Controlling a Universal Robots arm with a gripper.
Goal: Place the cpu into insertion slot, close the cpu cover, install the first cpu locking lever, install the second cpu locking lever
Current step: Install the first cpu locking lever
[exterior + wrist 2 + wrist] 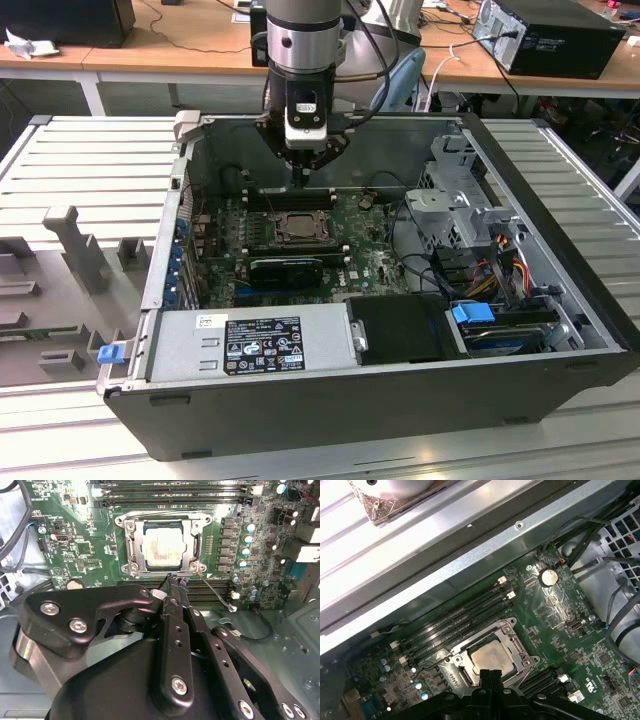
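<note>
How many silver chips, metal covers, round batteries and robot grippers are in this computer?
cpu: 1
cpu cover: 1
round battery: 1
gripper: 1
Total: 4

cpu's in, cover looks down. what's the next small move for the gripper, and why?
Probably slide the shut gripper across onto the loose locking lever and press it toward its latch. The cpu sits under the closed cpu cover, but that lever juts out from the cover's corner, apparently unlatched.
</note>
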